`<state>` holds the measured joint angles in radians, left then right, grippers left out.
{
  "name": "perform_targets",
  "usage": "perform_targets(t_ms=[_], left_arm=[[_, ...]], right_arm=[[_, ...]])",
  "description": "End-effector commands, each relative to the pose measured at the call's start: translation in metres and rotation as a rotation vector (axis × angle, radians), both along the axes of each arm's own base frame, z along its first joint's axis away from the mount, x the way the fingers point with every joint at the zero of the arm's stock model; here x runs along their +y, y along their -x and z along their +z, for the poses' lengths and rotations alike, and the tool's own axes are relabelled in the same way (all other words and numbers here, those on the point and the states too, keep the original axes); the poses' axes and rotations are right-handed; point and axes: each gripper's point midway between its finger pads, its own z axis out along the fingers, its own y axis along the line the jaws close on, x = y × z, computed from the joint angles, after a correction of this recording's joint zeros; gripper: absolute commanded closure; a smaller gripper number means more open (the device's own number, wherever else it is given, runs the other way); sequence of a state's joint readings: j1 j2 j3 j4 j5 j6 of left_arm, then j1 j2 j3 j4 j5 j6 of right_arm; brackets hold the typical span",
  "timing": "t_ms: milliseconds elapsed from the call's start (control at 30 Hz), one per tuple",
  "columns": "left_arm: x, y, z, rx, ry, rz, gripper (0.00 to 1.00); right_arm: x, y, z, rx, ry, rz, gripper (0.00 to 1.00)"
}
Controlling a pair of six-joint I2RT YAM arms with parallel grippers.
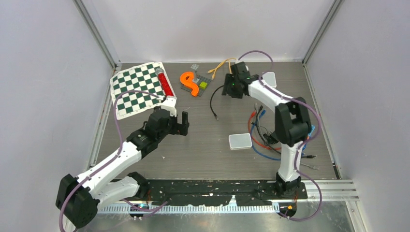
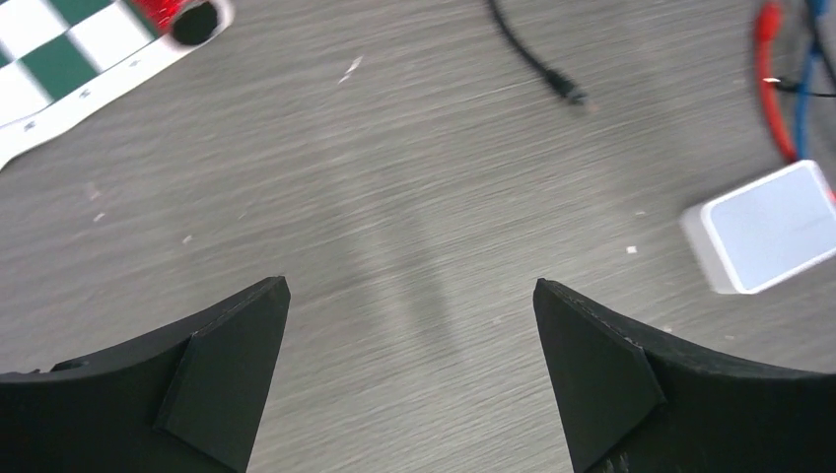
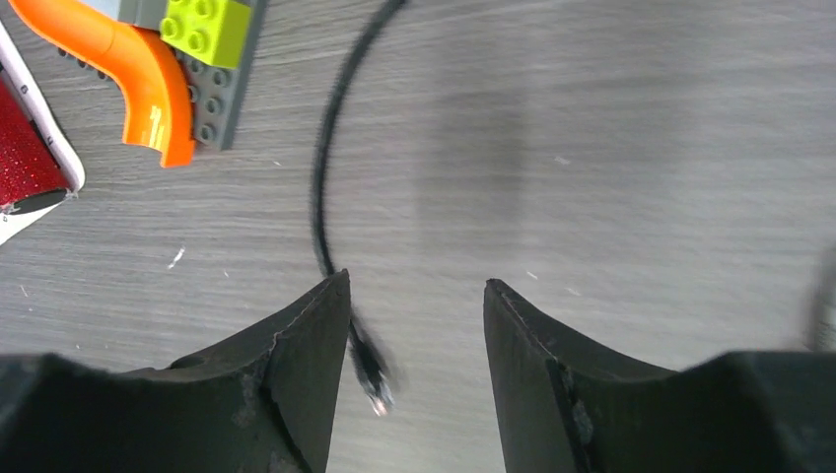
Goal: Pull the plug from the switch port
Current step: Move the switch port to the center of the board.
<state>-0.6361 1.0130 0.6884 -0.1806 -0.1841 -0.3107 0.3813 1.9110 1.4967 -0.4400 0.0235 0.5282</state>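
A black cable (image 1: 212, 99) lies on the table, and its plug end (image 1: 216, 117) is free, in no port. In the right wrist view the plug (image 3: 373, 379) is blurred and lies below, between my fingers, close to the left finger (image 3: 306, 355). My right gripper (image 3: 414, 286) is open and holds nothing; in the top view it (image 1: 231, 89) hangs over the cable's far end. A white switch box (image 1: 240, 141) lies mid-table, and another (image 1: 270, 77) behind the right arm. My left gripper (image 1: 178, 119) is open and empty (image 2: 409, 291) over bare table.
A checkered mat (image 1: 138, 87) with a red tube (image 1: 165, 83) lies at the far left. An orange S-piece (image 1: 190, 83) sits on a grey brick plate. Red and blue cables (image 1: 258, 140) tangle by the right arm's base. The left wrist view shows the white box (image 2: 769, 227) and the black plug (image 2: 567, 91).
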Motion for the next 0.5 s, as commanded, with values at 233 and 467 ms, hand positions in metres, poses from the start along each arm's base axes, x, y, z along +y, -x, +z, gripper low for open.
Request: perform_targets(t_ms=[233, 467], left_arm=[[0.061, 0.009, -0.018, 0.021, -0.030, 0.217, 0.00], [0.068, 0.012, -0.021, 0.032, -0.037, 0.236, 0.00]], right_arm=[[0.097, -0.005, -0.040, 0.063, 0.071, 0.173, 0.44], [0.104, 0.006, -0.068, 0.093, 0.214, 0.219, 0.52]])
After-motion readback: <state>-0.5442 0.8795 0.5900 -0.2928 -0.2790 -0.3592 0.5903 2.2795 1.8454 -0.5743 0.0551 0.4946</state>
